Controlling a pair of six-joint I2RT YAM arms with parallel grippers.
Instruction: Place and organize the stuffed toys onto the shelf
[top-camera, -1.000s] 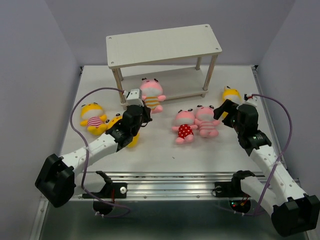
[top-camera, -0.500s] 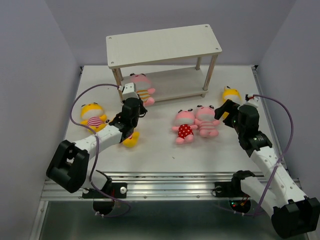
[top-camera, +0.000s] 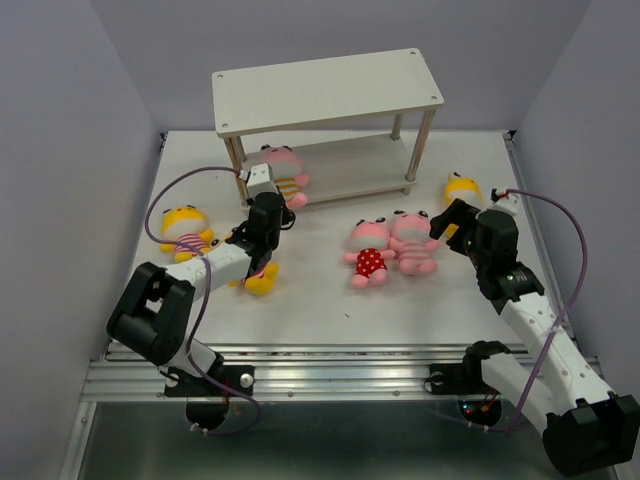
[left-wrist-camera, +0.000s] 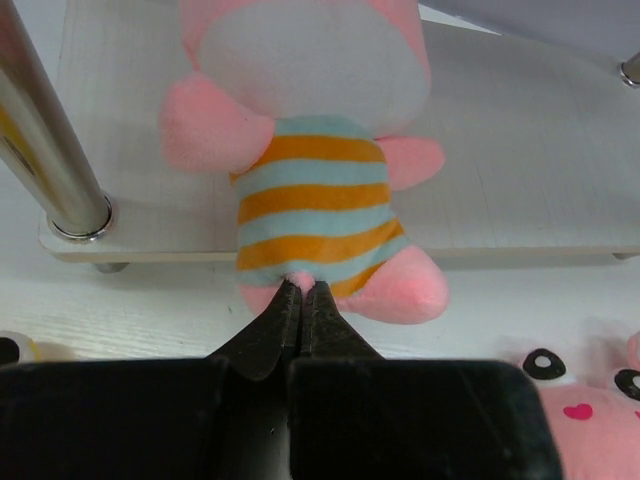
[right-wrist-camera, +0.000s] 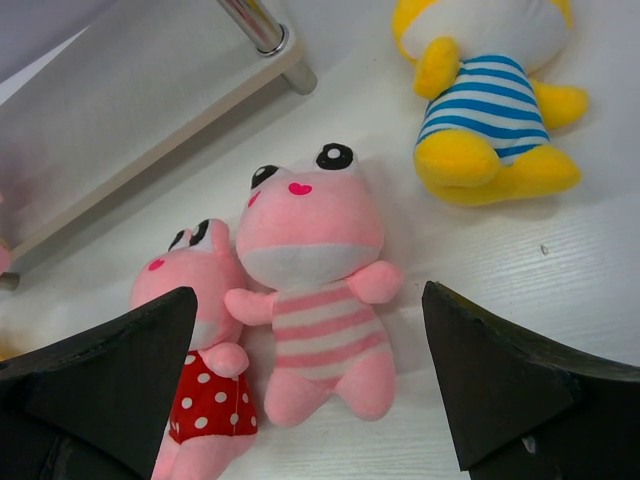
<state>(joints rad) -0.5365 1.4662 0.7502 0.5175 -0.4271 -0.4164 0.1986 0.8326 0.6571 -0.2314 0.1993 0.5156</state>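
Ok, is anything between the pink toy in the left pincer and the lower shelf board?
Nothing visible. The left pincer is shut on the striped pink toy at its lower end, and the toy's head lies over the lower board. The shelf leg stands apart, to the toy's left in the wrist view.

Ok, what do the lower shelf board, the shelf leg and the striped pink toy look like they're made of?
The lower shelf board looks like pale wood or laminate, matte, with fine grain lines. The shelf leg seems to be polished metal, judging by its bright reflections. The striped pink toy is soft plush fabric, with a fuzzy nap and rounded stuffed limbs.
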